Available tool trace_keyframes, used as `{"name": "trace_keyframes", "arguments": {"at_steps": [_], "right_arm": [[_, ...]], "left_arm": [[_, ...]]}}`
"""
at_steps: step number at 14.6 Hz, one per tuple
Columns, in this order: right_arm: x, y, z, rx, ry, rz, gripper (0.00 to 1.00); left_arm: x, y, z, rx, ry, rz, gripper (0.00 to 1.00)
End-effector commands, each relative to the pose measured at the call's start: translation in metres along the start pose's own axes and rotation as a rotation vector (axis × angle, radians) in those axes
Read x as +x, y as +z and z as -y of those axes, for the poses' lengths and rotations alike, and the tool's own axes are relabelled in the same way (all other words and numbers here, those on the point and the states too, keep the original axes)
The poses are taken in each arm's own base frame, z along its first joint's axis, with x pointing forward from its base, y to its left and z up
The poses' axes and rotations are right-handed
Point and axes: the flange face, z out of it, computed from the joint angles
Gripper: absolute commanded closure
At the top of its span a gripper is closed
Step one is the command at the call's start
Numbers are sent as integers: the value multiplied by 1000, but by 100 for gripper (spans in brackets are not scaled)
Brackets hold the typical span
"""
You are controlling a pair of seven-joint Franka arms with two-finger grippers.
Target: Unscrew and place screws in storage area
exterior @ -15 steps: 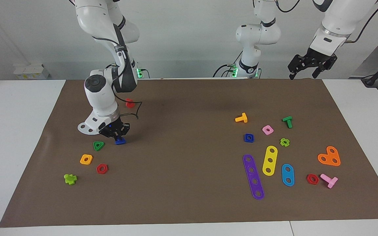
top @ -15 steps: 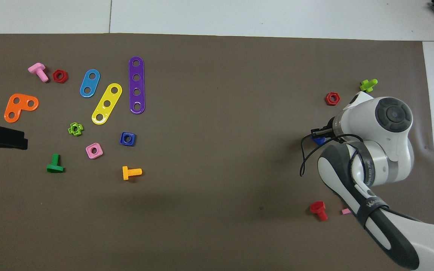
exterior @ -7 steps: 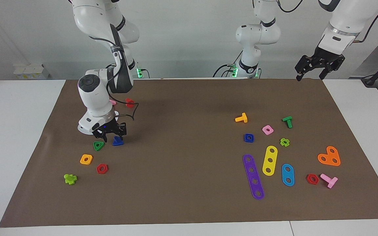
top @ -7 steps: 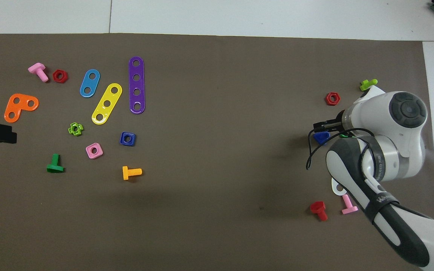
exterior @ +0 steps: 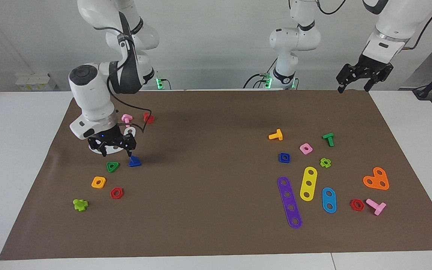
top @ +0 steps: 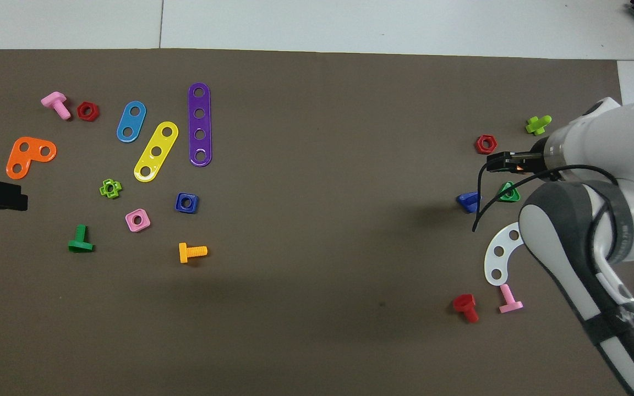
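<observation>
The right end effector (exterior: 113, 147) points down well above the table, fingers spread and empty, wrist bent over it. The left end effector (exterior: 362, 77) hangs high, fingers apart, its arm waiting.

Blue screw (top: 468, 201): on brown mat (top: 317, 220), beside green triangular nut (top: 508, 192).
Right gripper (top: 501, 161): above the nut.

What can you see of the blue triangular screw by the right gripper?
The blue screw is a small plastic-looking piece with a flat triangular head. It lies loose on the brown mat toward the right arm's end, beside the green triangular nut. Its shaft can't be made out. The right gripper hangs open well above, not touching it; nothing else touches it.
</observation>
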Motion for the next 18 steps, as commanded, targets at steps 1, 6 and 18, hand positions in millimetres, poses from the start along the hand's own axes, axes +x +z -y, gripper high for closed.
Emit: {"name": "trace_keyframes", "arguments": {"at_steps": [1,6,18], "right_arm": [[0,-65,-3,13,36,15,3],[0,-149,-8,58,58,39,1],[-7,-159,-8,21,35,80,1]], "left_arm": [[-8,0,-1,11,11,-4,0],[-8,1,-3,11,13,-8,0],[-9,5,-6,11,18,-8,0]]}}
